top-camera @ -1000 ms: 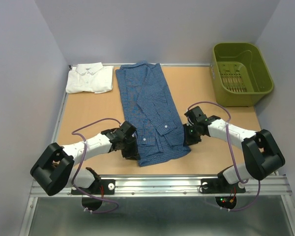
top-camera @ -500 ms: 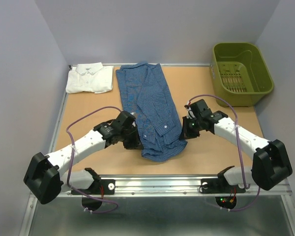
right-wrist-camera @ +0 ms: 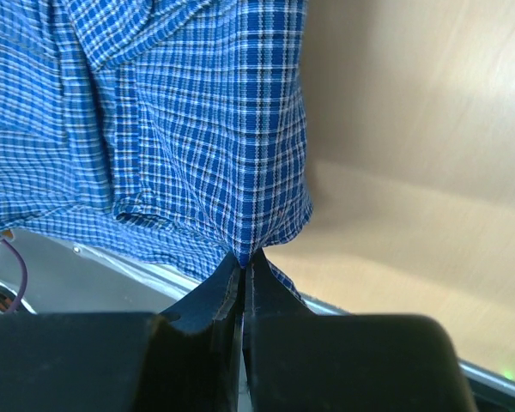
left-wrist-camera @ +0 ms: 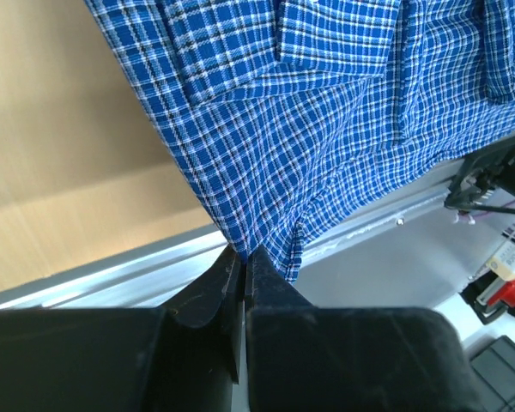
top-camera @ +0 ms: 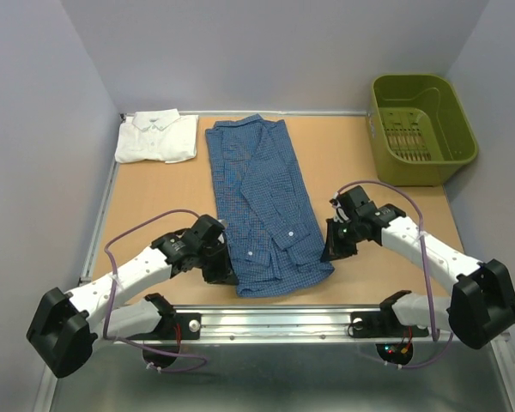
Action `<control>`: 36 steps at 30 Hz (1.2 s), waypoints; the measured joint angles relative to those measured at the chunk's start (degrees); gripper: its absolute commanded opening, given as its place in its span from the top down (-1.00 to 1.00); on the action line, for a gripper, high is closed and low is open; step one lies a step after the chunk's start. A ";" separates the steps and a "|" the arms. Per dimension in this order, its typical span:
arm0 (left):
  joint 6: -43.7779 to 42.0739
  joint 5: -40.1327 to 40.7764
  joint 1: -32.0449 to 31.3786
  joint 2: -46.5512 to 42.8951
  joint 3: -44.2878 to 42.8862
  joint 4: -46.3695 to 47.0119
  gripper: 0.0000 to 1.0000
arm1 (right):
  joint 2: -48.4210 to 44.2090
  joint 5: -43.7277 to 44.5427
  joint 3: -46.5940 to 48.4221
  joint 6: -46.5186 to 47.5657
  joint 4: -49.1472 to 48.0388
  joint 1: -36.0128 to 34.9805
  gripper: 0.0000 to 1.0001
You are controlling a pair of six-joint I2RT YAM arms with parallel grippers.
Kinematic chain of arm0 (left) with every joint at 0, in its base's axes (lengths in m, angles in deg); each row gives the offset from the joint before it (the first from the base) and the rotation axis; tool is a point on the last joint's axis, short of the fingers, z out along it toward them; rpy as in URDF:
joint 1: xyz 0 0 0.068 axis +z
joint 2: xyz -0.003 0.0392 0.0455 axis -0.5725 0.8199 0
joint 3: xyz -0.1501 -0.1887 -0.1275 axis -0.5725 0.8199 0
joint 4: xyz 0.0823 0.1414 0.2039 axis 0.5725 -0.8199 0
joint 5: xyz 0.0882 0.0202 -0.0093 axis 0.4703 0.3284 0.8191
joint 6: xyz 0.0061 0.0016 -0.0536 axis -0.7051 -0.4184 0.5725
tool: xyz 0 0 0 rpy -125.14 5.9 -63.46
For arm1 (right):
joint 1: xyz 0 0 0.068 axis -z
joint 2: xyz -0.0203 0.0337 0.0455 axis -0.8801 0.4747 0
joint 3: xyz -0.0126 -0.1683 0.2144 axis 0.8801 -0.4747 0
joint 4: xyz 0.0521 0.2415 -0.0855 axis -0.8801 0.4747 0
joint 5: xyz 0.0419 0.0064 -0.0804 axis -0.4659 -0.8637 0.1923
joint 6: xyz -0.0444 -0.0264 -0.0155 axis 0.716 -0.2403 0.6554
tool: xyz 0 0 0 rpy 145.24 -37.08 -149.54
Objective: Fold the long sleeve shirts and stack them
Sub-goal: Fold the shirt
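A dark blue checked shirt (top-camera: 262, 206) lies lengthwise down the middle of the table, sleeves folded in over its body. My left gripper (top-camera: 226, 272) is shut on the shirt's near left hem corner (left-wrist-camera: 249, 245). At the near right hem corner (right-wrist-camera: 257, 245), my right gripper (top-camera: 330, 251) is shut on the cloth too. In both wrist views the jaws pinch a peak of the checked fabric. The white shirt (top-camera: 157, 137) lies folded at the far left corner.
An olive-green plastic basket (top-camera: 421, 129) stands at the far right corner. The table's metal front rail (top-camera: 283, 318) runs just below the shirt's near hem. Bare wooden tabletop (top-camera: 146, 197) lies on either side of the blue shirt.
Both grippers closed on the near hem corners and pulled the blue shirt toward the front edge. Half a second ago the hem was bunched up; now the shirt lies stretched straight.
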 measured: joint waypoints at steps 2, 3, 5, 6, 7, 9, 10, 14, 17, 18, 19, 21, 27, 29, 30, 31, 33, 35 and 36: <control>0.55 -0.15 0.00 -2.25 0.39 -0.96 0.92 | -0.46 0.02 -0.09 -0.04 1.05 0.00 0.99; 0.63 -0.13 0.00 -2.54 0.39 -1.01 0.92 | -0.50 0.02 -0.09 -0.11 1.16 0.00 0.99; 1.18 -0.07 0.00 -3.30 0.39 -1.03 0.94 | -0.50 0.07 -0.02 -0.24 1.53 0.00 0.99; 1.44 -0.02 0.02 -3.37 0.33 -1.01 0.94 | -0.26 0.09 0.44 -0.44 2.05 0.00 0.99; 1.70 0.17 0.04 -3.32 0.17 -1.01 0.95 | 0.07 0.09 0.87 -0.63 2.45 0.00 0.99; 2.29 0.70 0.72 -2.67 -0.74 -0.87 0.97 | 1.29 0.31 2.86 -0.87 2.99 0.00 0.99; 2.45 1.11 1.20 -1.95 -1.60 -0.66 0.97 | 2.32 0.63 4.50 -1.03 3.48 0.00 0.99; 2.34 2.27 4.48 1.49 -5.88 0.79 0.97 | 7.54 1.99 11.98 -1.27 3.58 0.00 0.98; 1.77 2.71 7.69 3.30 -9.14 2.25 0.97 | 11.08 2.84 16.96 -1.44 3.69 0.00 0.96; 1.29 2.86 9.73 4.26 -10.93 2.67 0.97 | 12.85 3.32 19.39 -1.49 3.85 0.00 0.95; 0.76 3.17 11.21 4.98 -12.24 3.23 0.97 | 13.90 3.52 20.98 -1.53 3.82 0.00 0.95; -0.28 3.45 14.27 6.64 -15.17 4.20 0.97 | 17.00 4.35 25.40 -1.64 3.61 0.00 0.95; -3.41 4.37 21.57 12.48 -22.10 7.63 0.96 | 25.29 6.54 36.06 -1.64 3.32 0.02 0.94; -4.76 4.96 22.95 14.99 -24.41 8.92 0.96 | 28.35 7.26 39.76 -1.68 3.21 0.15 0.93; -4.98 5.07 23.28 15.85 -25.05 9.14 0.96 | 29.79 7.52 41.48 -1.66 3.10 0.26 0.92; -5.55 5.33 23.85 17.42 -26.18 10.05 0.95 | 31.65 7.80 43.47 -1.73 2.99 0.48 0.92; -6.45 5.77 24.94 19.93 -27.58 11.54 0.95 | 34.36 8.24 46.47 -1.79 2.64 1.01 0.88; -7.21 6.19 26.03 22.43 -28.39 12.90 0.93 | 36.65 8.46 48.54 -2.10 2.32 1.73 0.83; -7.48 6.29 26.47 23.54 -28.76 13.27 0.93 | 37.57 8.50 49.31 -2.34 2.21 2.10 0.82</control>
